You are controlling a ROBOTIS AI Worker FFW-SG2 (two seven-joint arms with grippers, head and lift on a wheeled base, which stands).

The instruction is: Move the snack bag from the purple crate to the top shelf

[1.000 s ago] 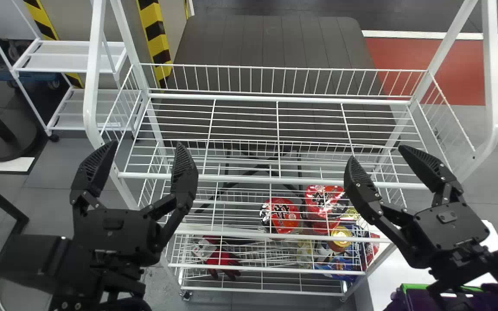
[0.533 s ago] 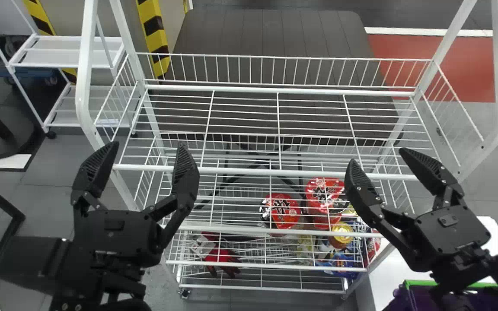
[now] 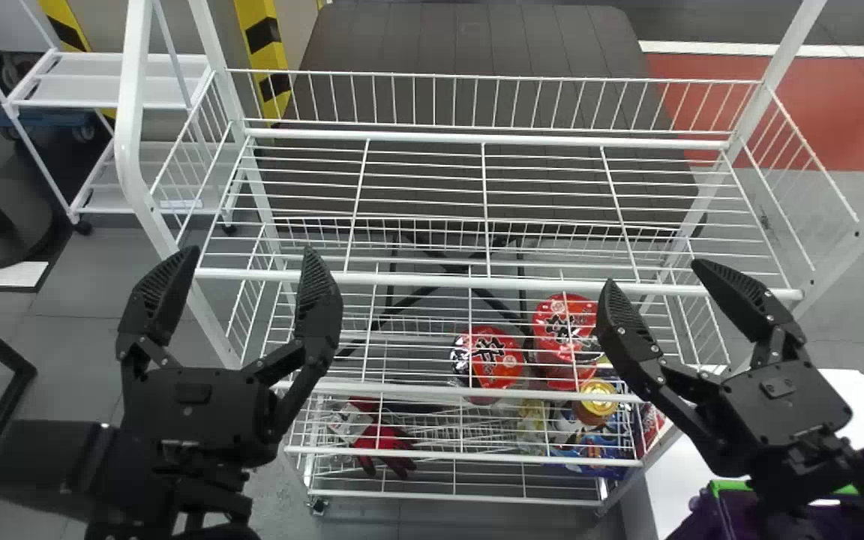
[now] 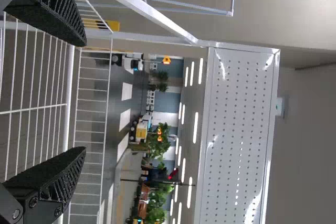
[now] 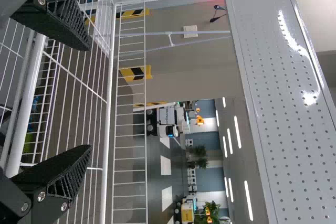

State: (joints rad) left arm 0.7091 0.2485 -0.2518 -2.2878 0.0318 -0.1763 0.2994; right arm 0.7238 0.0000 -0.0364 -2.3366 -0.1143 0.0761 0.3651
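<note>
In the head view my left gripper stands open before the left part of the white wire top shelf, nothing between its fingers. My right gripper is open and empty too, at the shelf's right front. The purple crate with a green rim lies at the bottom right, partly behind the right arm; I cannot make out a snack bag in it. The left wrist view has the open left gripper beside the shelf wires, the right wrist view the open right gripper.
Lower wire shelves hold red packages, a gold-lidded jar, blue packs and red gloves. White posts rise on both sides. A white table is at the right, a perforated grey panel above the shelf.
The rack has shifted and grown larger in the head view, its top shelf's side posts spreading outward. Both grippers keep nearly the same place and remain open.
</note>
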